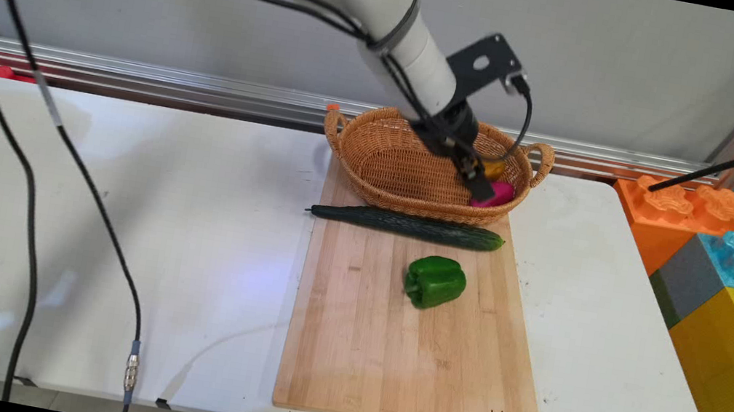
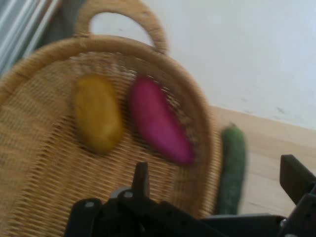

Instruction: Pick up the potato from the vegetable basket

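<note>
The black two-finger gripper (image 1: pixel 481 183) hangs above the oval woven wicker basket (image 1: pixel 381 164) at the far end of the long wooden cutting board (image 1: pixel 409 360), over the basket's right half. The hand view shows the fingers (image 2: pixel 141 178) spread apart with nothing between them: one tip rises near the middle of the picture, the other (image 2: pixel 296 178) stands far off at the right edge.

Two things lie in the basket just ahead of the gripper: a magenta, elongated, sweet-potato-shaped piece (image 2: pixel 159 120) and a yellow-brown, potato-shaped piece (image 2: pixel 98 112) beside it, close together but seemingly not touching. In the main view the magenta piece (image 1: pixel 503 192) shows just right of the fingertips, against the basket's right wall.

On the board just near of the basket lies a long dark green cucumber (image 1: pixel 408 225), close along the basket's near wall, and nearer still sits a green bell pepper (image 1: pixel 435 282). The board rests on the white table (image 1: pixel 112 232).

The risks, as I judge them:
- Lowered into the basket, the gripper would be close to the basket's right wall and handle (image 1: pixel 540 158); a sideways move could catch the weave and drag or tip the light basket.
- A shoved basket would push the cucumber, which could roll toward the pepper.
- The two rounded pieces lie so close that fingers closing on one could nudge the other or pinch both.
</note>
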### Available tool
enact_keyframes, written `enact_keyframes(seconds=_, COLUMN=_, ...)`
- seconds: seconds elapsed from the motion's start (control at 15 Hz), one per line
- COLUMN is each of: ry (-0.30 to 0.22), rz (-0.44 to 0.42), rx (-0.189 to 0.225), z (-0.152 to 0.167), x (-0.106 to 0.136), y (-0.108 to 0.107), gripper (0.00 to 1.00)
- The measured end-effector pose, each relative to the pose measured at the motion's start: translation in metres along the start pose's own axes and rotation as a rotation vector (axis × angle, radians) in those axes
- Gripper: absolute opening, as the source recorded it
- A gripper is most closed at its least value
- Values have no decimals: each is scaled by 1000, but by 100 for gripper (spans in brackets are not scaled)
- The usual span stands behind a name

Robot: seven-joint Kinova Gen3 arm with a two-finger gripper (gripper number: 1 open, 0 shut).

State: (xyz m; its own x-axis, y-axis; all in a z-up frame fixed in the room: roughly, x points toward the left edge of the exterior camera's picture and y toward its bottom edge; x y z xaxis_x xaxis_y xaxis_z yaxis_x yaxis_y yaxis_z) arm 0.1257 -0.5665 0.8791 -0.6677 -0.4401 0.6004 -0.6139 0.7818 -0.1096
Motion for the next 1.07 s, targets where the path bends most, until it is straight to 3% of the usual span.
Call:
enact_keyframes(seconds=0.2, ry=8, rz=-33, rx=25, z=14, x=8, y=-33, gripper=100)
enact_keyframes(seconds=0.53, ry=-3, rz=-86, rx=23, z=53, x=6, y=-78, gripper=100)
enact_keyframes(seconds=1.07, ry=-7, rz=-184, rx=24, z=118, x=0, y=-113, gripper=100)
